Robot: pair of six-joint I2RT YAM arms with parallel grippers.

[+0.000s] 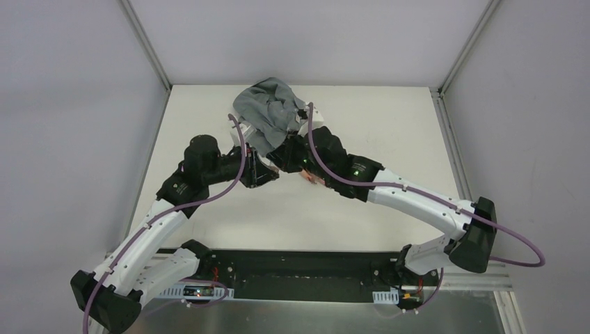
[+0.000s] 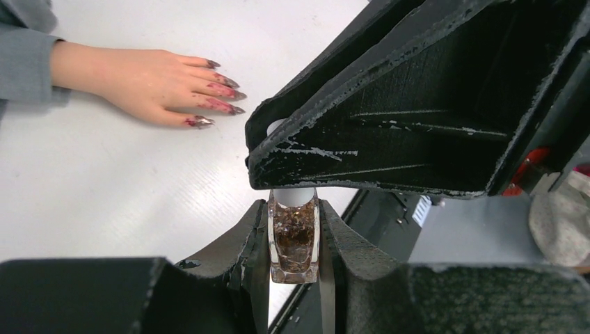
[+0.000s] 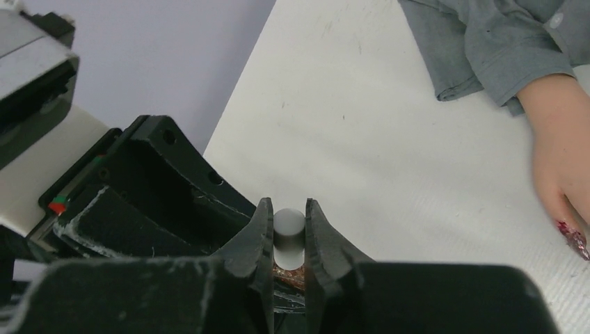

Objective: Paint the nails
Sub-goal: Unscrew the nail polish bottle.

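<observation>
A small glass bottle of glittery brown polish [image 2: 294, 240] is held in the air, with my left gripper [image 2: 294, 216] shut on its body. My right gripper [image 3: 288, 223] is shut on the bottle's white cap [image 3: 288, 233]; one of its fingers [image 2: 389, 125] fills the upper right of the left wrist view. The peach fake hand [image 2: 132, 76] lies flat on the table, its long dark red nails [image 2: 226, 94] pointing towards the table's near edge. One nail [image 3: 577, 243] shows at the right edge of the right wrist view. In the top view both grippers meet at about [image 1: 275, 170], with the hand mostly hidden under the right arm.
The hand's grey sleeve [image 1: 268, 111] lies bunched at the back of the white table [image 1: 389, 125]. Pale walls close in the table at the back and on both sides. A black rail [image 1: 292, 268] carrying the arm bases runs along the near edge.
</observation>
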